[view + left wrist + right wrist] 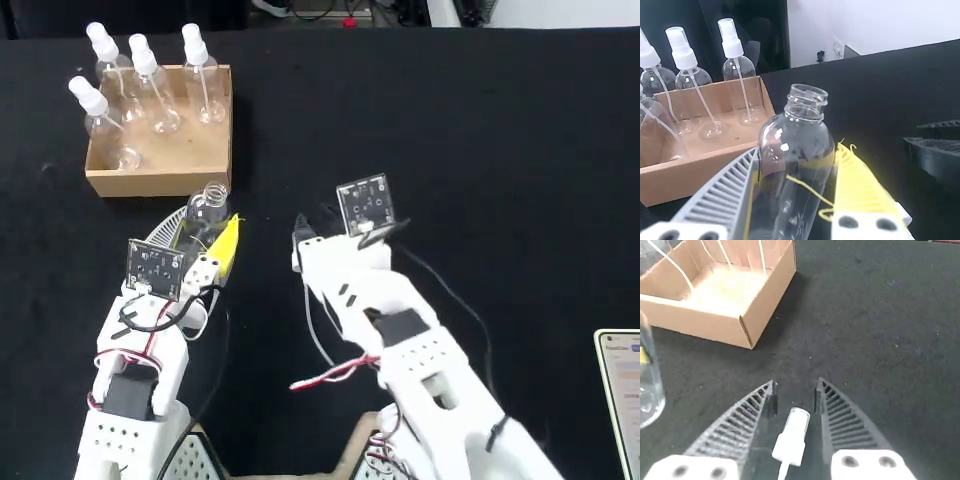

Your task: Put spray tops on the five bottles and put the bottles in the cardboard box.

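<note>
A clear bottle (207,203) with no top is up off the table just in front of the cardboard box (160,168), and my left gripper (205,228) is shut on it. In the left wrist view the bottle (795,165) sits between the grey and yellow fingers (852,185), its neck open. Several bottles with white spray tops (150,90) stand in the box (700,167). My right gripper (795,388) is open low over the black table, with a white spray top (792,436) lying between its fingers. It is to the right of the held bottle in the high view (305,230).
The box (715,315) is at the table's far left. A white-edged device (620,395) lies at the right edge. The other arm's dark fingers (937,152) show beyond the held bottle. Bare black table stretches to the right and back.
</note>
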